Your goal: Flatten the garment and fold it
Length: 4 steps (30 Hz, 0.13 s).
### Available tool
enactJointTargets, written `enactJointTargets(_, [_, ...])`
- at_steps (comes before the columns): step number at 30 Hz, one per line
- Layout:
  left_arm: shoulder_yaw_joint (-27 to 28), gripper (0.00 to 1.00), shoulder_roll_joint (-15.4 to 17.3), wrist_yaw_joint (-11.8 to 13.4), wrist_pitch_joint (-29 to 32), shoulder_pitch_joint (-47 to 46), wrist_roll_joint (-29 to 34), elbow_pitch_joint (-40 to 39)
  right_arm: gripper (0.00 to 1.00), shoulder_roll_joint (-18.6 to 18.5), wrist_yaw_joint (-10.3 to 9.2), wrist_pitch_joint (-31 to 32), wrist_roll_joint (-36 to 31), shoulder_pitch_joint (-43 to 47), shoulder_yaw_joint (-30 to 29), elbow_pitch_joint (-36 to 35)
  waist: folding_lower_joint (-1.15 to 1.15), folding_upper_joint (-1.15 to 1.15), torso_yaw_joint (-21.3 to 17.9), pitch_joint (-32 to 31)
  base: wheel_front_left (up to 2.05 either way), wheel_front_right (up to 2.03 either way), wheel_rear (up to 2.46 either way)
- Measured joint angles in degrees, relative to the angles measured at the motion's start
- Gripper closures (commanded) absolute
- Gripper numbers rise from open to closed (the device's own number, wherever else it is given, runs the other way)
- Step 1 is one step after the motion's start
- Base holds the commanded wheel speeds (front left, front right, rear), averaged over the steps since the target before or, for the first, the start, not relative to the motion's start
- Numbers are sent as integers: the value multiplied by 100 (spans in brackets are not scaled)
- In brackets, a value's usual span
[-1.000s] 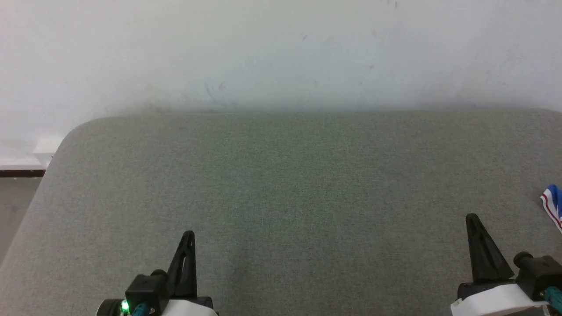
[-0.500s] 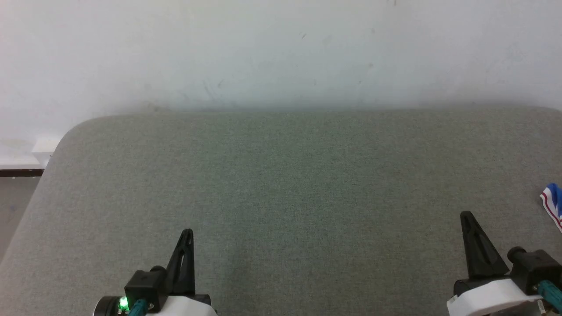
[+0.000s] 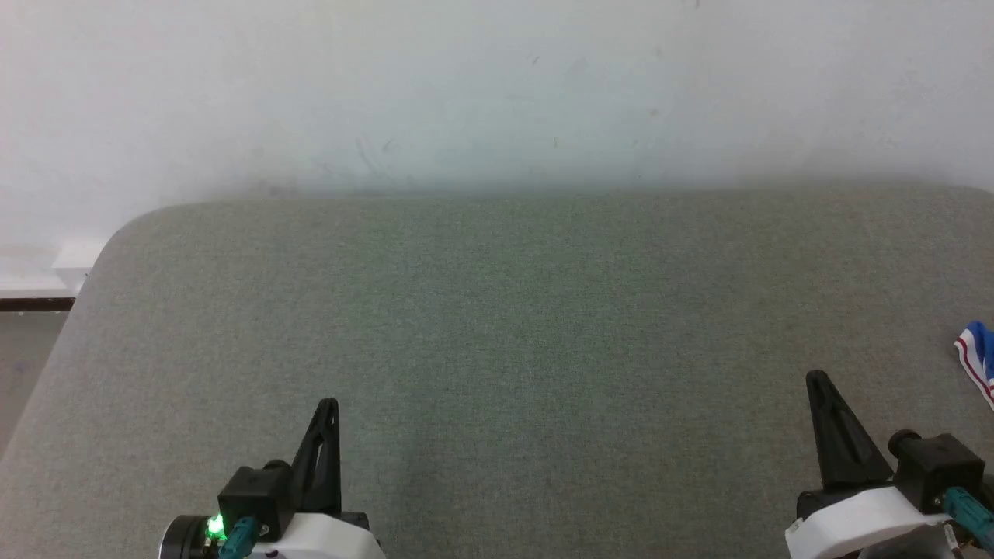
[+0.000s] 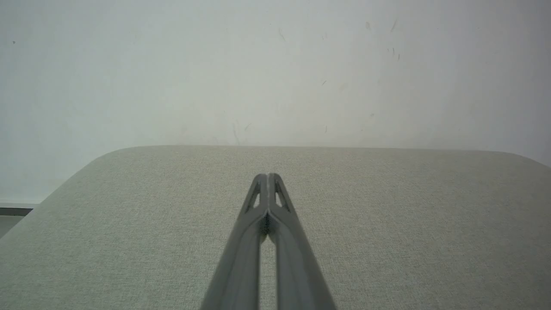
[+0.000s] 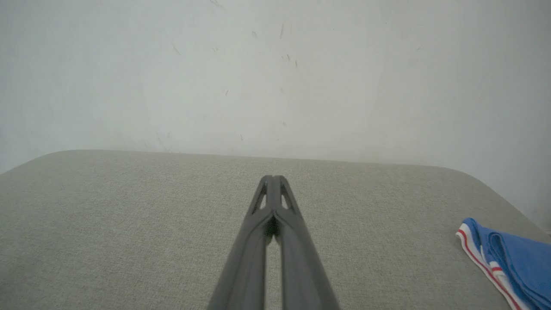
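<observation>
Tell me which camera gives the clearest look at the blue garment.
The right wrist view. There the garment lies bunched at the lower right on the grey surface, its blue folds and red-and-white trim plain. The head view catches just a small corner at its right edge.

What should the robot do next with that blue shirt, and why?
Probably swing the right tool toward the garment and open it: the garment lies untouched at the far right of the grey surface, and the right tool, like the left tool, is shut.
</observation>
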Motion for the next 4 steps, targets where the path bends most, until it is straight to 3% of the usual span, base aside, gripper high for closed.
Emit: enactJointTargets(4, [24, 100, 0, -10, 48, -16, 2, -1, 100, 0, 0, 49, -42, -16, 14, -1, 0, 0, -4, 8, 0, 0, 0])
